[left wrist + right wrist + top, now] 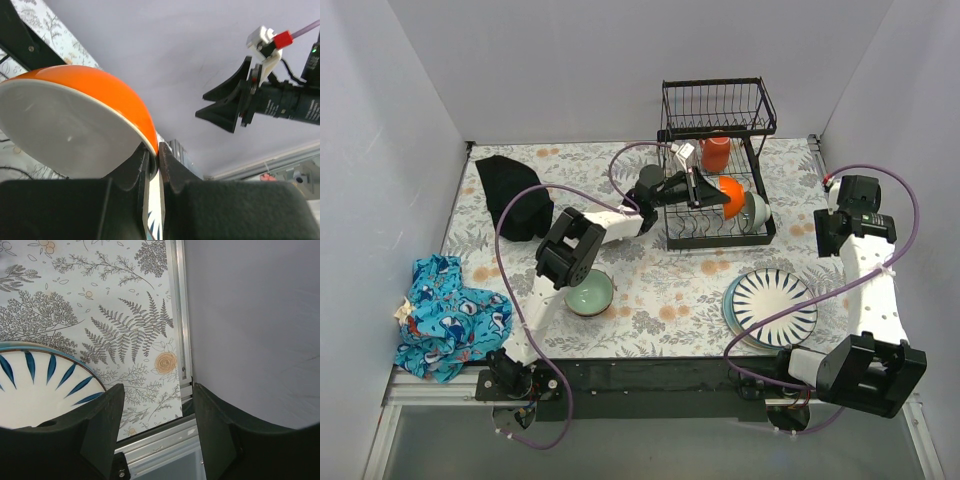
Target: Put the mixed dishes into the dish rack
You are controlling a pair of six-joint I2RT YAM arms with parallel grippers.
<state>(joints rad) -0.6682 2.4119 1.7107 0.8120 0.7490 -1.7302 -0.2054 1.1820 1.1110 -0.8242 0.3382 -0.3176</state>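
The black wire dish rack [717,120] stands at the back of the table. My left gripper [712,196] is shut on the rim of an orange bowl with a white inside [732,196], held on edge in the rack's lower tray; the left wrist view shows the jaws [155,155] pinching the bowl's [75,120] rim. An orange mug [716,152] and a small pale bowl [756,210] sit in the rack. A pale-green-inside bowl [590,293] and stacked blue-striped plates [772,305] lie on the table. My right gripper [826,216] is open and empty, right of the plate [40,385].
A black cloth [513,195] lies at the back left and a blue patterned cloth [450,315] at the front left. The right gripper [157,395] hangs by the table's right edge rail [179,310] and the side wall. The right arm [280,100] shows in the left wrist view.
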